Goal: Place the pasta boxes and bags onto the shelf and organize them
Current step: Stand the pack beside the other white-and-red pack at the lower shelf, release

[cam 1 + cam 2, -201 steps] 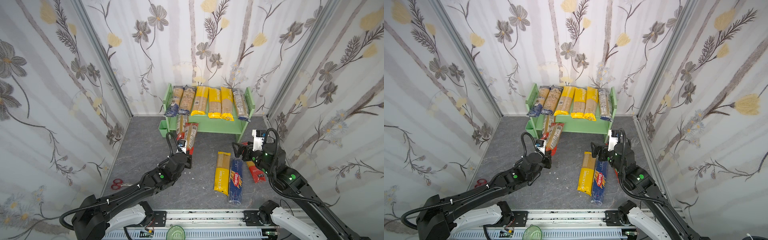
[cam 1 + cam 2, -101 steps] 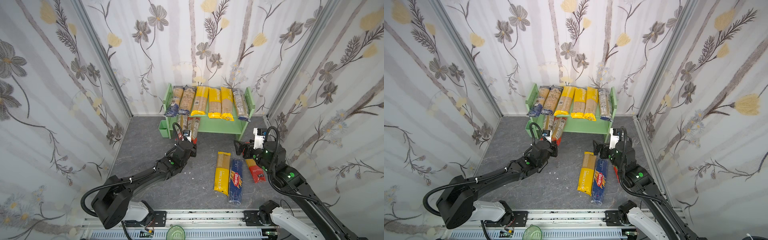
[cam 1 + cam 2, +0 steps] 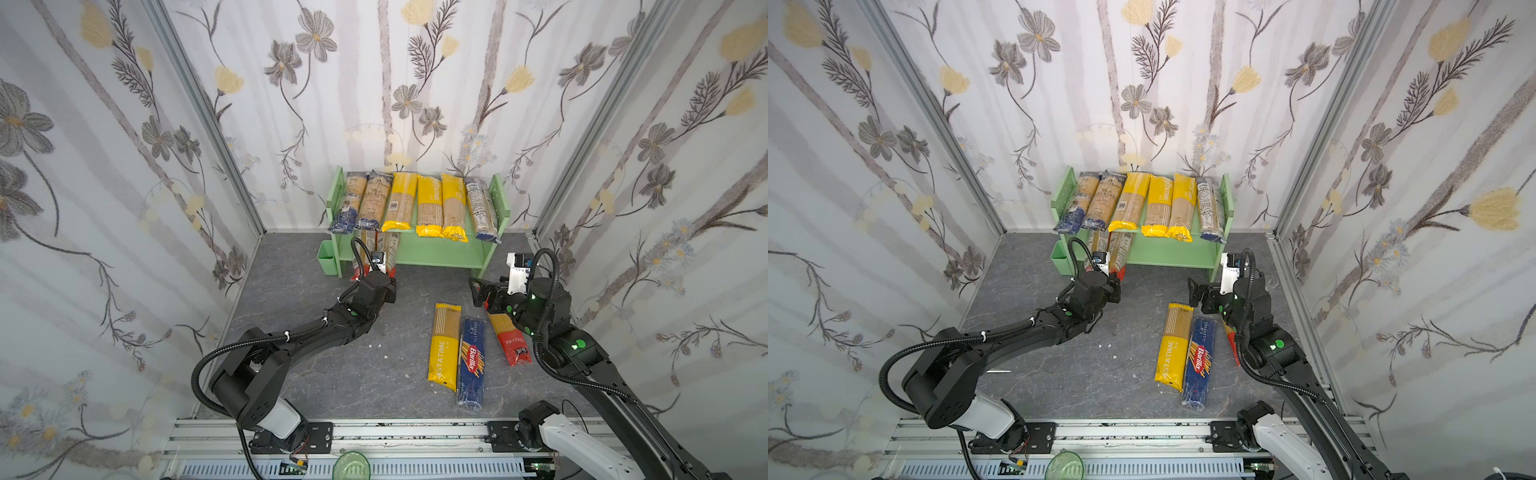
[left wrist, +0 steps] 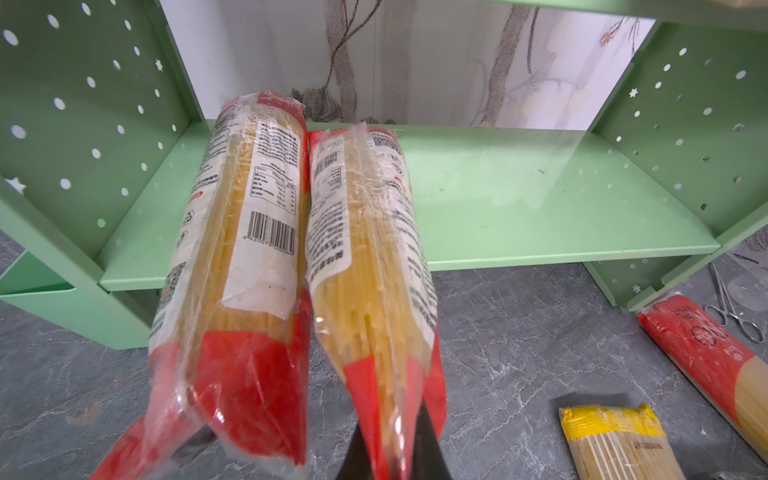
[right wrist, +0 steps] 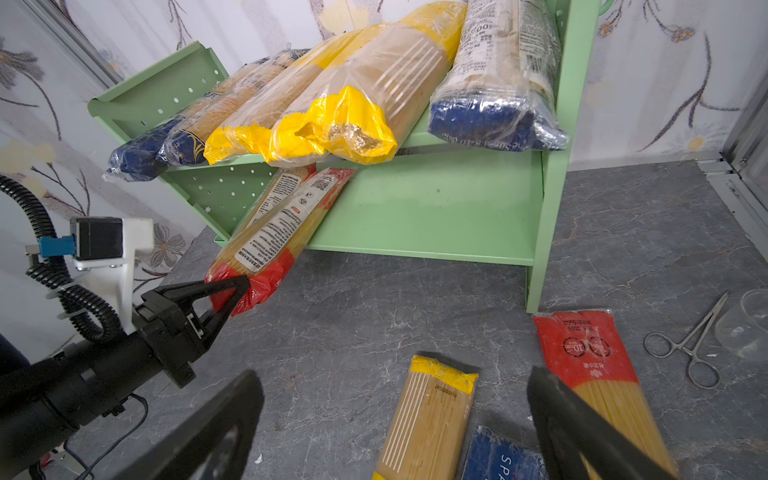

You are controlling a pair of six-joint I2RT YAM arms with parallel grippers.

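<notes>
**A:** Where's the red-ended spaghetti pack (image 4: pixel 365 257)?

**B:** Its far end is on the lower board (image 4: pixel 540 199) of the shelf (image 3: pixel 500 199), beside its twin (image 4: pixel 241 249). The long axis points straight in, and the near end overhangs the tabletop (image 4: pixel 519 332) toward the left gripper (image 5: pixel 226 297), which is clenched on it.

**A:** And the right gripper (image 5: pixel 392 384)?

**B:** Spread wide and empty, over the loose packs (image 3: pixel 444 345), farther off

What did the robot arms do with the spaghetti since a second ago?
The left gripper, shut on a red-ended pack, reached forward and slid that pack deeper onto the shelf's lower board, beside the other red-ended pack. Nothing was let go. The right gripper stayed open, and the yellow pack, Barilla box and loose red pack on the floor did not move.
</notes>
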